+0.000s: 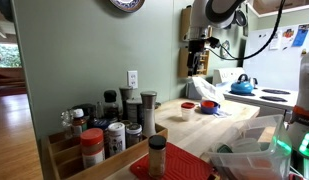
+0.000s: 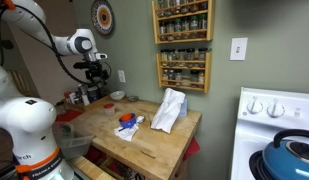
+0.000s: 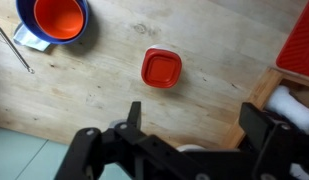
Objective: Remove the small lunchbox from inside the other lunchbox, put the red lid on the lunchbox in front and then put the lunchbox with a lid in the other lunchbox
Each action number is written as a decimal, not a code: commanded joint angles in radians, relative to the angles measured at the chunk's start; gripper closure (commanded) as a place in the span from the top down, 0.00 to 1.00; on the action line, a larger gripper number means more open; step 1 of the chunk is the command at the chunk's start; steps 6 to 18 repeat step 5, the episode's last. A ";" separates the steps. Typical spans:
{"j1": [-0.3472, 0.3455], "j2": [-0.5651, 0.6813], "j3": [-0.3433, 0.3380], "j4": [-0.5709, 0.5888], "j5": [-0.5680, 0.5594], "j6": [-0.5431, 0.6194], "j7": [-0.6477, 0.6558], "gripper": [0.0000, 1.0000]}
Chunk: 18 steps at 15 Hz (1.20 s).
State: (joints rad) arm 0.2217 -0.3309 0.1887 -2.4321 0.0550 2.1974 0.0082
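Arm: white arm [image 2: 54, 42], bent at the elbow, upper link running roughly level in an exterior view.
Wrist: wrist [image 1: 199, 22] turned down in both exterior views.
End effector: black end effector [image 3: 194, 120], pointing down, held up in the air.
Jaws: wide apart in the wrist view.
Fingers: dark fingers [image 3: 132, 115], one on each side of the gap.

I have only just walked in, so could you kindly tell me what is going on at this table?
A robot arm is working over a wooden table. Its pincer hangs open above the boards, holding nothing. The small cream lunchbox stands on the table next to the red lunchbox, so it is already out. The red lid already sits on the small cream lunchbox; the wrist view looks down on it.
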 commanded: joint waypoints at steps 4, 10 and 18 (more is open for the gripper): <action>-0.001 -0.019 0.002 0.000 0.003 -0.009 -0.003 1.00; -0.001 -0.018 0.002 0.000 0.003 -0.009 -0.004 1.00; -0.001 -0.018 0.002 0.000 0.003 -0.009 -0.004 1.00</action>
